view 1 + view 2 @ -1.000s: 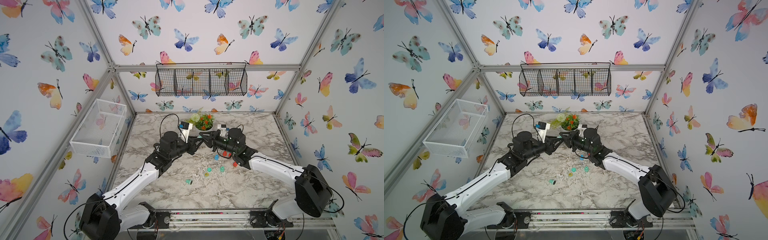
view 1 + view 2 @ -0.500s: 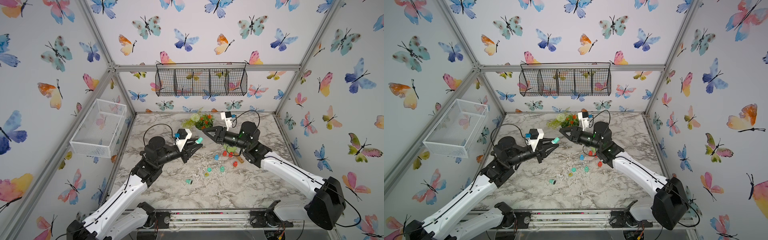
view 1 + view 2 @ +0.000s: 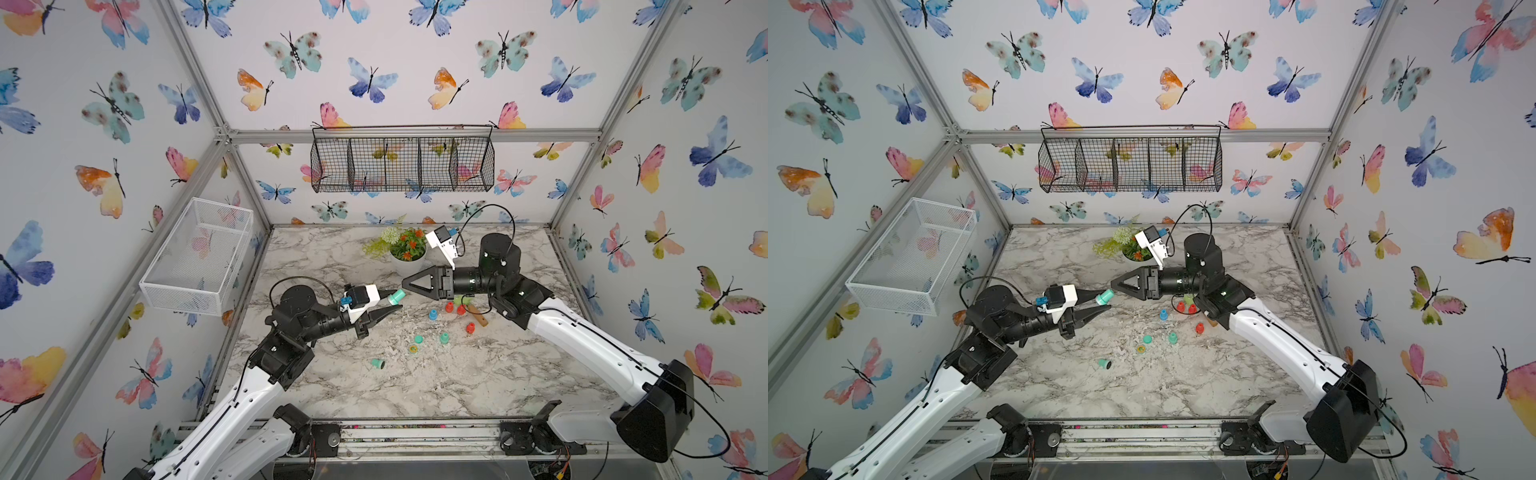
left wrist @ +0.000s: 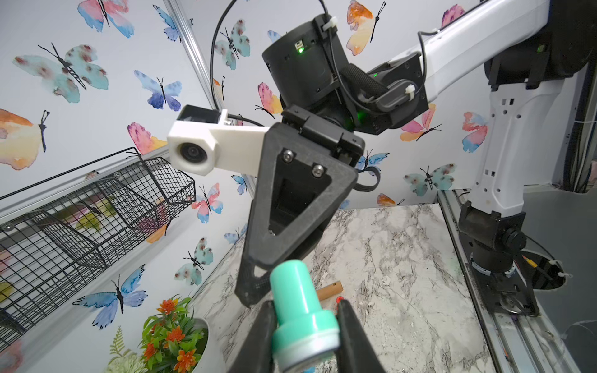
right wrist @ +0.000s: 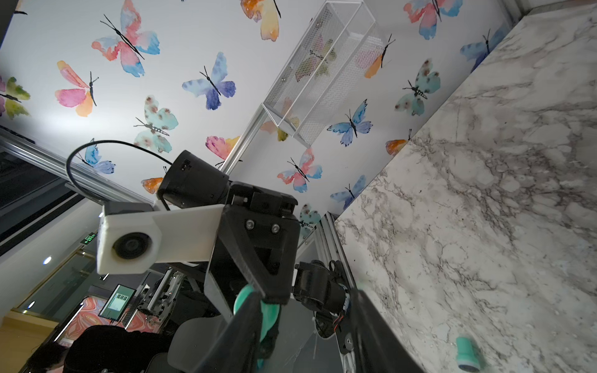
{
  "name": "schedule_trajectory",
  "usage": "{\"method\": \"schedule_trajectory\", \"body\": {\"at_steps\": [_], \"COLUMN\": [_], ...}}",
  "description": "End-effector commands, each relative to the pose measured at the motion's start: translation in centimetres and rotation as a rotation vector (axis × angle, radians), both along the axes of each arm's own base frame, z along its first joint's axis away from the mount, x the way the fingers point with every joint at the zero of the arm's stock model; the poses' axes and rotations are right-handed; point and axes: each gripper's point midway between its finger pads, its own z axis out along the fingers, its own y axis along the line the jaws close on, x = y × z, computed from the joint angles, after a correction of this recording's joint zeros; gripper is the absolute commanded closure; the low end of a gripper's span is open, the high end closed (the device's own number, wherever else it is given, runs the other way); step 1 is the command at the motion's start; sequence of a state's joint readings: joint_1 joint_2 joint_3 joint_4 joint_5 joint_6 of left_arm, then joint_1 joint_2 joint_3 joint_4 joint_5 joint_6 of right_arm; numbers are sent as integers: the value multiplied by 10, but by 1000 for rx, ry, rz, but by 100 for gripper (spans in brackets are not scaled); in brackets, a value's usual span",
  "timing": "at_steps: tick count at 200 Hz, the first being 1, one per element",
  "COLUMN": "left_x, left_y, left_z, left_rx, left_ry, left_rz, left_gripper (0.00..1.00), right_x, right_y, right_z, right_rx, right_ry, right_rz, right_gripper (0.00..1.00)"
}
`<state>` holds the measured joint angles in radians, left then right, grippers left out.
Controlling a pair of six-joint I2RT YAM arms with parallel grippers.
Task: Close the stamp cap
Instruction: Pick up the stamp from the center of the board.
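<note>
Your left gripper (image 4: 305,305) pinches the teal plastic stamp (image 4: 295,290). The right gripper (image 3: 405,286) is part-open, empty and close by; bump the stamp and it could twist loose.

Grippers now apart.
Left gripper (image 3: 395,300) has moved up and slightly nearer, carrying the teal stamp (image 3: 397,296); right gripper (image 3: 405,286) has let go, jaws parted, and pulled back right.

Cut by frame edge: base of teal plastic stamp (image 4: 300,310). Partly behind it: brown wooden stick (image 4: 330,288). Unidentifiably small: yellow-green ring (image 3: 412,349).
</note>
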<state>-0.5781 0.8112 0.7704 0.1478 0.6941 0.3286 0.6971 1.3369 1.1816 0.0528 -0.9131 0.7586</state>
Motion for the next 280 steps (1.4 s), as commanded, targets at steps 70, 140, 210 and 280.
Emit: {"method": "schedule_trajectory", "body": {"at_steps": [70,140,210,280], "left_x": [0,2,6,9], "left_y": [-9,-12,-16,-19], "left_z": [-19,-15,-14,-16], "left_rx": [67,66,73,79], "left_ry": [22,16,15,24], "left_rz": [-54,-57,-56,-52], "left_gripper": [92,92,92,92], "right_x": [-18,-18,-24,-28], "right_y": [-4,0,2,2], "right_z": [6,-21,-25,-29], "right_rx": [-36,-110,-96,-93], "right_ry": [-12,68,114,128], "right_rz": [93,128,183,214], "right_gripper": [57,64,71,70]}}
